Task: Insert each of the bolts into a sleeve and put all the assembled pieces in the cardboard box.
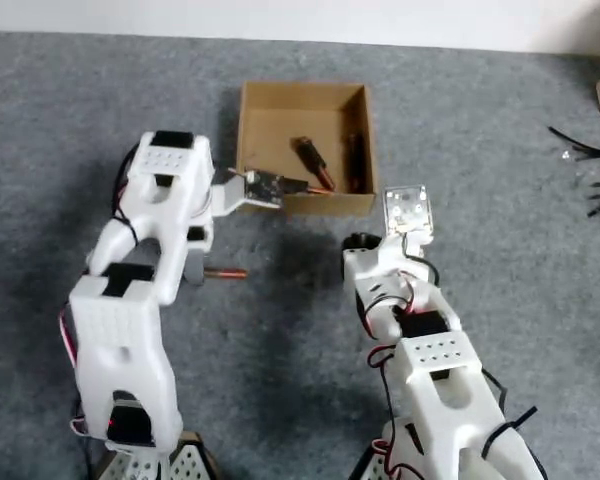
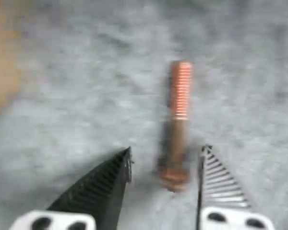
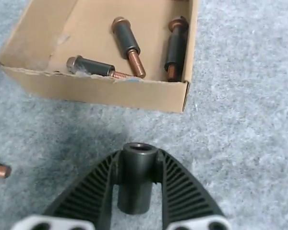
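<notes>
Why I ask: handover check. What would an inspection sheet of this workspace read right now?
Surface: grey carpet.
Job's things: three sleeved bolts in the cardboard box; one bare bolt lying on the carpet; one sleeve held.
Clutter: black strips near the carpet's edge, kind unclear.
Grippers: left gripper open, fingers either side of the bare bolt; right gripper shut on the sleeve, outside the box.
Cables: red, black and white wires along the arms.
Surroundings: pale wall beyond the carpet.
</notes>
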`<state>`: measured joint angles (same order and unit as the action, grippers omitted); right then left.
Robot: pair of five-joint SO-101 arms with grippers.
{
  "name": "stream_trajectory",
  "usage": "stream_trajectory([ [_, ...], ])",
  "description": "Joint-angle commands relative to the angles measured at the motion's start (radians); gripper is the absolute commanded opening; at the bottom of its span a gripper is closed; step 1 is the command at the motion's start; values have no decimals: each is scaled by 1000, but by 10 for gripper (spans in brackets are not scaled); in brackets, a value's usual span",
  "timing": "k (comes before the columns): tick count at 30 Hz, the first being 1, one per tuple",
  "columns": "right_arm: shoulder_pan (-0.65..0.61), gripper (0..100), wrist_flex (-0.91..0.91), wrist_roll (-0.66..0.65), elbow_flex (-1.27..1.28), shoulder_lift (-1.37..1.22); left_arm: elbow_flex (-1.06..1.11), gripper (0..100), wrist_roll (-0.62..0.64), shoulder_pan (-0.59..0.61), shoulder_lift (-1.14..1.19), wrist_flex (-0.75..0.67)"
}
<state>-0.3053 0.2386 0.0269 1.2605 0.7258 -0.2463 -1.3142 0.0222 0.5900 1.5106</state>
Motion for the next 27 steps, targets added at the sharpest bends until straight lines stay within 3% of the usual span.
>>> stream_trajectory([
  [1, 8, 9, -36, -14, -10, 28, -150, 201, 239, 4, 7, 6],
  [8, 10, 9, -36, -14, -10, 28, -311, 200, 1258, 47, 5, 259],
  [12, 10, 9, -36, -14, -10, 28, -294, 200, 1714, 45, -12, 264],
  [21, 10, 9, -36, -14, -10, 28, -48, 203, 2231, -16, -30, 264],
  [27, 10, 9, -36, -14, -8, 28, -27, 203, 2358, -19, -27, 226],
])
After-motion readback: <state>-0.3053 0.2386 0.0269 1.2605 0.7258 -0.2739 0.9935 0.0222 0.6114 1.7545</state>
